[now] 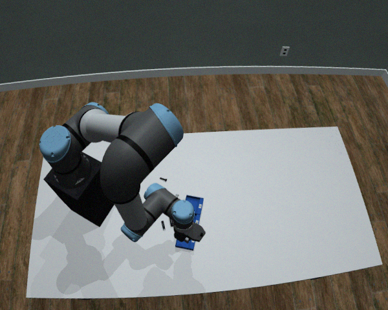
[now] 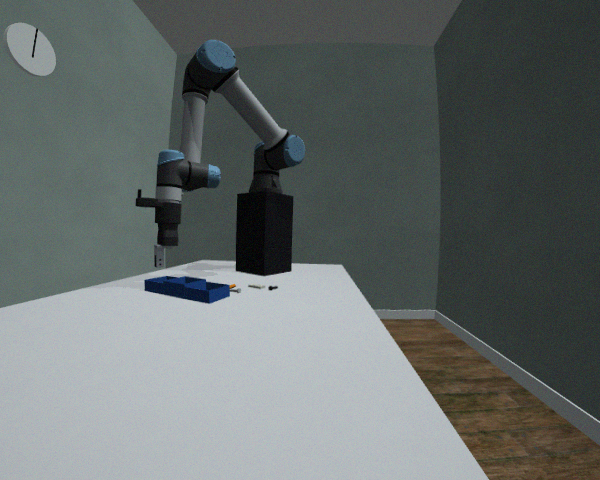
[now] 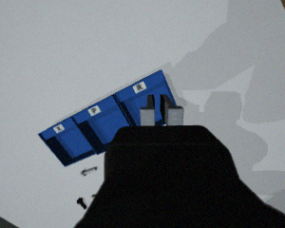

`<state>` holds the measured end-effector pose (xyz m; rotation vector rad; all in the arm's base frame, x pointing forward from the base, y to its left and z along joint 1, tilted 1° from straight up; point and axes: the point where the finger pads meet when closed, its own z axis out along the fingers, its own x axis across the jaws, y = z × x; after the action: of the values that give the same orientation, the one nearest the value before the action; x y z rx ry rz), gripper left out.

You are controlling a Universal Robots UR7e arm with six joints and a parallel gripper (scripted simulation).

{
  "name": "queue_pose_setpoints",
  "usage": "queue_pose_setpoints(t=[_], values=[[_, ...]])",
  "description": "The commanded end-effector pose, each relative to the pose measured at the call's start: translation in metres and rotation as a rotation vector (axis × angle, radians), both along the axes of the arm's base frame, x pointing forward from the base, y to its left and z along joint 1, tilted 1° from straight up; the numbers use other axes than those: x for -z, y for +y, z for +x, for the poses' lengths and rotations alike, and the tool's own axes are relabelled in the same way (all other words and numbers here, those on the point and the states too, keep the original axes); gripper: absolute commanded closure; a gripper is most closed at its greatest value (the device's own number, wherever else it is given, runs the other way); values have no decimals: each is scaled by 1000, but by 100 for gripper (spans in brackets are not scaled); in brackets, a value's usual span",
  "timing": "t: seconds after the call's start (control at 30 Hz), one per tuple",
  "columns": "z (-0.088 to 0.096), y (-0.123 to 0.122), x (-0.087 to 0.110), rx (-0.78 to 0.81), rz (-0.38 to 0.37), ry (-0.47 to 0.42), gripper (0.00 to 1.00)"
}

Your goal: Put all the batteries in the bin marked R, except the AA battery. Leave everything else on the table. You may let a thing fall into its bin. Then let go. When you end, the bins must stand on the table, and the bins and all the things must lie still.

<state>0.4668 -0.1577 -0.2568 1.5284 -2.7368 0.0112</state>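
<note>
My gripper (image 1: 187, 239) (image 2: 159, 264) (image 3: 157, 103) is high above the table, over the R end of the blue bins. Its fingers stand a narrow gap apart, and nothing shows between them. The bin marked R (image 3: 154, 85) is the end one of three joined bins; the gripper hides part of its inside. A slim dark piece (image 1: 163, 225) lies on the table beside the bins, and a second dark piece (image 1: 171, 221) is mostly hidden by the arm. An orange stick (image 2: 232, 286) lies behind the bins in the exterior view. I cannot tell which of these are batteries.
The middle bin (image 3: 104, 125) adjoins the R bin. A silver wrench (image 1: 176, 196) (image 3: 89, 170) lies close beside the bins. A black bolt (image 1: 163, 179) (image 2: 273, 287) (image 3: 82, 202) and a pale flat piece (image 2: 256, 286) lie farther off.
</note>
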Motion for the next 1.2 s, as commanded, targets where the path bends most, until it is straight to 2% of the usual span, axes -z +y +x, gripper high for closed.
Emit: queue_pose_setpoints(t=[0.0, 0.23, 0.33, 0.4, 0.8, 1.17], values=[[1, -1, -1, -157, 7, -4, 69], [1, -1, -1, -398, 18, -8, 69], [1, -1, -1, -442, 21, -10, 69], [1, -1, -1, -442, 21, -10, 69], [1, 0, 31, -442, 21, -10, 69], [1, 0, 52, -442, 21, -10, 69]])
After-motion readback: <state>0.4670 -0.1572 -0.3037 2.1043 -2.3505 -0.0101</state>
